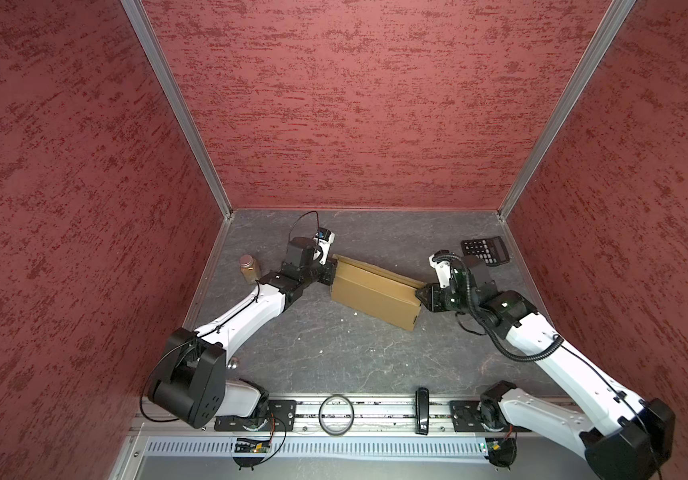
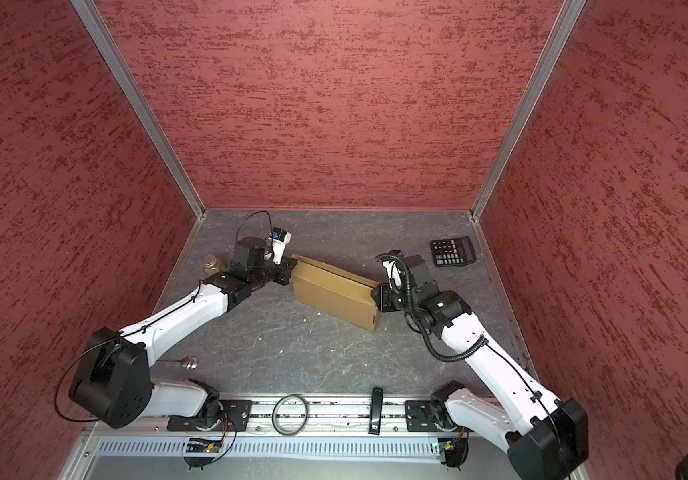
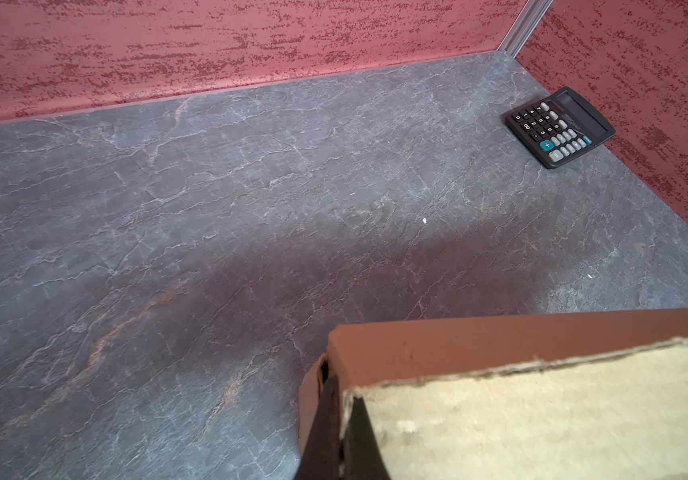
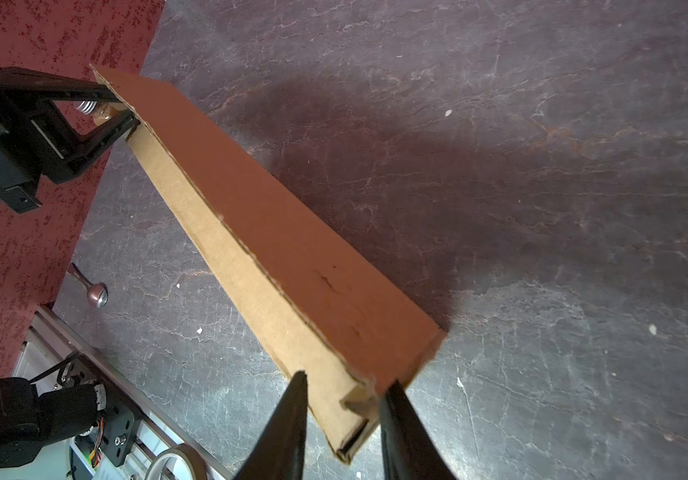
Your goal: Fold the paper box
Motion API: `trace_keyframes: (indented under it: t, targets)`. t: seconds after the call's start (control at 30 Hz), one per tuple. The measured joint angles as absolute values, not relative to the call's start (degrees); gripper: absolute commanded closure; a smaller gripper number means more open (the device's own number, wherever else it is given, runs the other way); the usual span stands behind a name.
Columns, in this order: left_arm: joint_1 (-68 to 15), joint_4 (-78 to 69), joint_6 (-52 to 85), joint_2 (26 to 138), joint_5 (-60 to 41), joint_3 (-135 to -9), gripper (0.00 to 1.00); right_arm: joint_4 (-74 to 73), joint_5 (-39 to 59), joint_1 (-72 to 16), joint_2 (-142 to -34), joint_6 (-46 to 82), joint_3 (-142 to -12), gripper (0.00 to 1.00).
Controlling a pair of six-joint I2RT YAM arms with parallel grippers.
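1. The calculator point(image 1: 485, 250) lies in the far right corner beside the wall, well apart from the box, just beyond my right wrist.
2. A jar point(image 1: 250, 268) stands near the left wall, close behind my left wrist; in the right wrist view it shows through the frame of my left fingers.
3. A metal spoon point(image 2: 188, 362) lies on the table near my left elbow. A tape ring point(image 1: 336, 414) and a black stick point(image 1: 422, 409) rest on the front rail. None of these lie between my grippers.
4. The paper box point(image 1: 375, 291) is folded into a long, closed shape, slanting across the table's middle between my two grippers.
5. My left gripper point(image 1: 331, 270) is pressed together, pinching the thin wall at the box's left end.
6. My right gripper point(image 4: 348, 378) straddles the opposite end, fingers partly spread around that corner, not yet closed on it.
7. I cannot tell whether the box's lower edge touches the table.
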State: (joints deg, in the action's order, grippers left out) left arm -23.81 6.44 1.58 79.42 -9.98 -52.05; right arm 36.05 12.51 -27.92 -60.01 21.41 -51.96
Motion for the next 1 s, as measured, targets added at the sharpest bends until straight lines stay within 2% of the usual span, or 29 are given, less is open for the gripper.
trace_keyframes:
  t: [1.0]
  targets:
    - [-24.1, 5.8, 1.6, 79.4, -9.5, -51.7, 1.0, 35.9, 13.3, -27.9, -59.1, 21.4, -52.0, 0.69]
